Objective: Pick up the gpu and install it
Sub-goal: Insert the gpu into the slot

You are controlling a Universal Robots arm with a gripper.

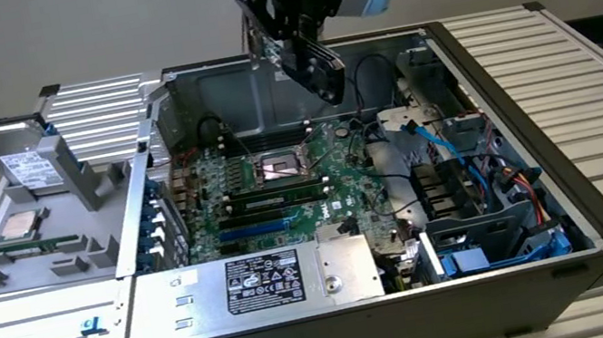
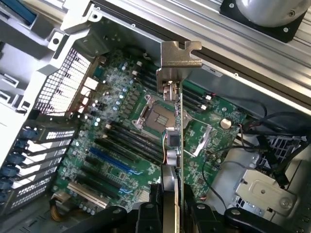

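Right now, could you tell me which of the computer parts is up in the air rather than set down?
The gpu, clamped in the gripper above the case; the silver drive stands in its holder and the memory stick sits in the grey tray left of the case.

gpu (image 1: pixel 310 65): thin flat card, dark face twd exterior cam, green PCB edge visible. Silver end bracket (image 2: pixel 181 54) at end away from grip. Clamped edge-on in gripper (image 2: pixel 170 213), hanging tilted, mid-air above motherboard (image 1: pixel 319 194), approx over CPU socket. Not seated in any slot.
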